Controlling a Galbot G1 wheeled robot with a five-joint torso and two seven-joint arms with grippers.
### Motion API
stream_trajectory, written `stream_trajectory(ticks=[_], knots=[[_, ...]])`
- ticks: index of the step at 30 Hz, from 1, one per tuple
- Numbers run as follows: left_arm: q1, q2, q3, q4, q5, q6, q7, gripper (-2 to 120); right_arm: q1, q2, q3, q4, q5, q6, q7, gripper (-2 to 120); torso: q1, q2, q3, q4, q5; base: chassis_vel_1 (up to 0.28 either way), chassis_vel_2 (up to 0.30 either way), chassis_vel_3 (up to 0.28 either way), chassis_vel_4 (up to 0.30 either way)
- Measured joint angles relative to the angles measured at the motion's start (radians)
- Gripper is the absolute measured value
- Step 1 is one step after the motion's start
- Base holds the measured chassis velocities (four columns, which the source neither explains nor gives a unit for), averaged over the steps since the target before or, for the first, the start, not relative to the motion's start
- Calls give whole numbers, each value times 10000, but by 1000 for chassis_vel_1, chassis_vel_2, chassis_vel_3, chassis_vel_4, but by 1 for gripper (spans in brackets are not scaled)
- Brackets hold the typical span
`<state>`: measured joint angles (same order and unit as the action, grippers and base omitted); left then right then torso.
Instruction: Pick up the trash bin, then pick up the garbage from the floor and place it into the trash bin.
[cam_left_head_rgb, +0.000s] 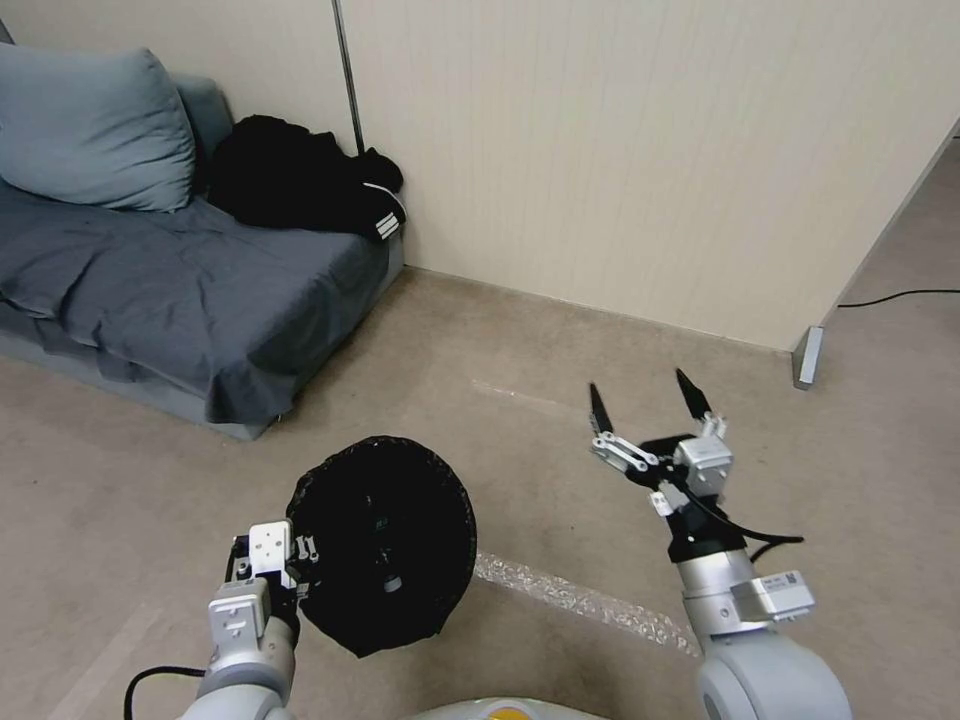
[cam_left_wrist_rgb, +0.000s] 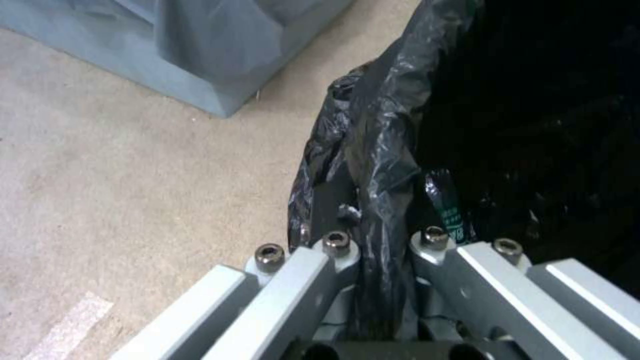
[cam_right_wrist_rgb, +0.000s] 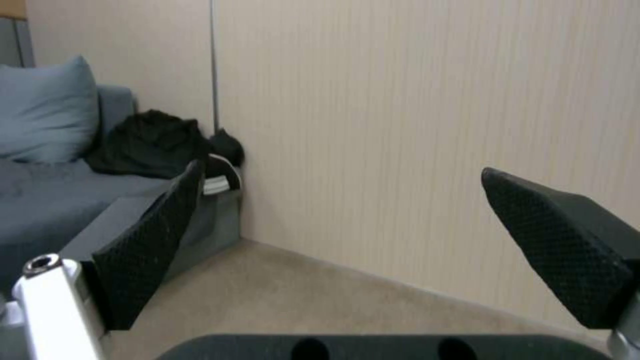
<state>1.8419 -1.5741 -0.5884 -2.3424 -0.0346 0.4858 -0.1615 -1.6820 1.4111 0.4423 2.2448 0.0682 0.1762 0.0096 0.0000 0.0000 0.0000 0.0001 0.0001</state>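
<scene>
Already the trash bin (cam_left_head_rgb: 385, 545) is off the carpet at near left, carried by the left gripper (cam_left_head_rgb: 300, 560), whose jaws are pinched on the folded black bag liner (cam_left_wrist_rgb: 380, 165) at the rim; the left wrist view shows the plastic bunched between the two fingers. Inside, a small green-labelled bottle (cam_left_wrist_rgb: 452, 212) lies against the liner. The right gripper (cam_left_head_rgb: 650, 400) hangs at right, above bare carpet (cam_left_head_rgb: 520, 350), its jaws spread wide with nothing between them and pointing toward the far wall (cam_left_head_rgb: 650, 150). No loose garbage is visible on the floor here; only a pale strip of bubble wrap (cam_left_head_rgb: 580, 600) runs across the carpet near the robot. The step in hand looks like a search for the next piece, so the bin's mouth should be kept facing up and level, since a grip on liner and rim could slip if swung, and the right fingers kept apart for a low approach. A grey sofa (cam_left_head_rgb: 150, 280) with a dark bundle (cam_left_head_rgb: 300, 180) sits far left.
</scene>
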Motion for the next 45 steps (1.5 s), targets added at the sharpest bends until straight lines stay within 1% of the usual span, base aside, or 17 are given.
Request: stream_trajectory(ticks=[6,11,21,29,38,45], knots=[[32,-71,5,-53,9,-23,-10,1,135,156,100,-576,117,66,-15,100,0,0,0,0,-1,0,0,0,0],[33,-164,10,-115,121,-24,-8,1,209,112,168,-919,250,262,-78,100,1,0,0,-1,0,5,10,5,6],[-8,-137,-51,-129,183,-51,-7,1,217,-182,290,-882,353,244,-214,100,1,0,0,0,-1,56,57,58,56],[127,110,-259,-196,112,-45,-2,1,207,-582,245,-768,471,-49,-275,100,1,0,0,0,-1,97,98,91,100],[254,270,-229,-270,134,-46,16,1,77,-663,75,-829,473,-47,-322,100,1,0,0,0,-1,129,133,126,122],[375,412,-364,-360,128,-57,25,1,201,-810,43,-963,479,-55,-323,100,0,0,0,0,-1,125,124,123,136]])
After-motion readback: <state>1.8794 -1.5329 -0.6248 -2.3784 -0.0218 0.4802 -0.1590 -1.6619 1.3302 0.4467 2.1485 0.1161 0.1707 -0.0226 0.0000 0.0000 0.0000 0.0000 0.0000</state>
